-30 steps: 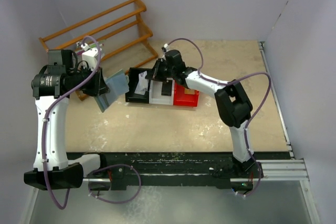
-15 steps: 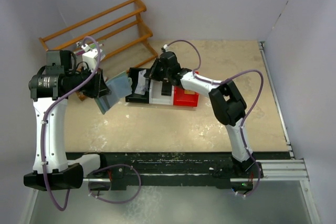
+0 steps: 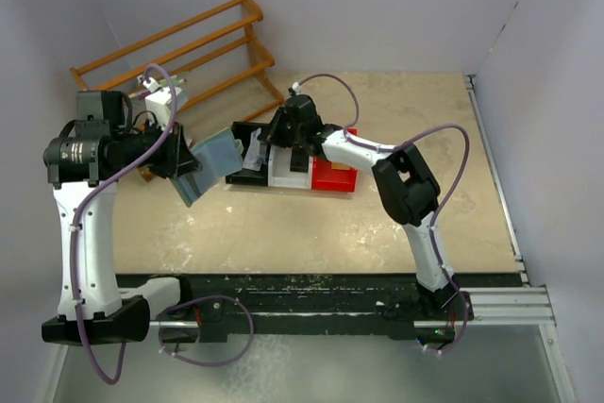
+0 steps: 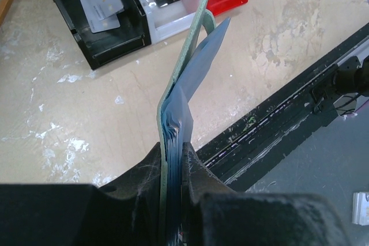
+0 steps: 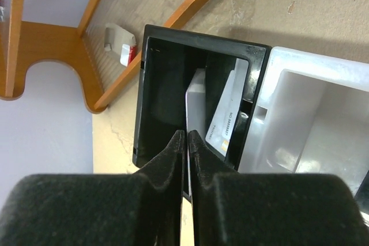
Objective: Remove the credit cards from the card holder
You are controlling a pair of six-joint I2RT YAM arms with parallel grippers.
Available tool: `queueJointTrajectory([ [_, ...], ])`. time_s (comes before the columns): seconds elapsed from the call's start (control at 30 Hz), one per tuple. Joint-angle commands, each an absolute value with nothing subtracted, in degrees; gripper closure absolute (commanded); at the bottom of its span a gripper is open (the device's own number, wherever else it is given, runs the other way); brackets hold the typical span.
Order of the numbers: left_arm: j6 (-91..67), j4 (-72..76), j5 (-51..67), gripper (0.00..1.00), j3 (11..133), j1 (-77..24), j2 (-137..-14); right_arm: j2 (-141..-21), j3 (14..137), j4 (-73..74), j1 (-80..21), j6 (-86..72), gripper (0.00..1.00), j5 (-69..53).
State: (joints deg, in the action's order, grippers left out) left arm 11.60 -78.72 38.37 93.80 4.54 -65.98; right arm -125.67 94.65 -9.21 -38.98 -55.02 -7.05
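Beige, scuffed worktop point(image 3: 377, 224), pale walls on three sides. Wooden rack point(image 3: 189, 40) lies at the back left. Left arm point(image 3: 85, 224) reaches up the left side and bends inward; right arm point(image 3: 415, 195) stretches back-left over the bins. Three bins sit touching in a row mid-worktop: black bin point(image 3: 236, 176) on the left, white bin point(image 3: 281, 178) in the middle, red bin point(image 3: 335, 176) on the right. Card holder point(image 4: 193, 67) is up off the worktop, just left of the black bin and apart from it, seen edge-on from the left wrist: grey-green cover, bluish leaves inside, splayed a little at the far end. Left fingers point(image 4: 173, 156) are narrow, clamped on its folded end. Right fingers point(image 5: 185, 142) hang over the black bin, pinched almost together on the near edge of a grey card point(image 5: 196, 102) that stands on edge inside the bin. Other cards point(image 4: 98, 1), pale ones, are in the same bin: they overlap on the bin floor in the left wrist view, and in the right wrist view one with printed digits leans towards the wall next to the white bin. A small orange-gold patch shows in the red bin, too cropped to identify.
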Motion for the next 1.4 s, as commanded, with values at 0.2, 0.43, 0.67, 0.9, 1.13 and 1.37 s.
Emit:
queueJointTrajectory([
  [0.2,12.2,-79.2,41.9,1.0,97.6,5.0,-64.9,-120.7,95.5,-7.6,-39.2,-52.0,0.79,-5.5],
  [0.43,12.3,-79.5,43.3,1.0,97.9,5.0,-64.9,-109.3,91.3,-7.5,-39.3,-45.1,0.59,-5.3],
  [0.67,14.2,-80.7,53.0,1.0,97.4,5.0,-65.3,-95.6,83.9,-14.1,-39.0,-38.0,0.3,-32.1],
  [0.9,16.9,-82.5,61.8,0.99,97.9,5.0,-65.3,-87.7,76.7,-25.3,-40.3,-40.2,0.16,-54.5],
  [1.13,19.2,-84.7,69.2,0.98,97.6,4.9,-65.6,-82.1,72.9,-30.0,-41.9,-41.7,0.13,-59.7],
  [1.37,20.3,-85.8,71.4,0.98,97.2,4.9,-66.4,-80.4,76.0,-19.8,-44.5,-34.9,0.19,-52.0],
])
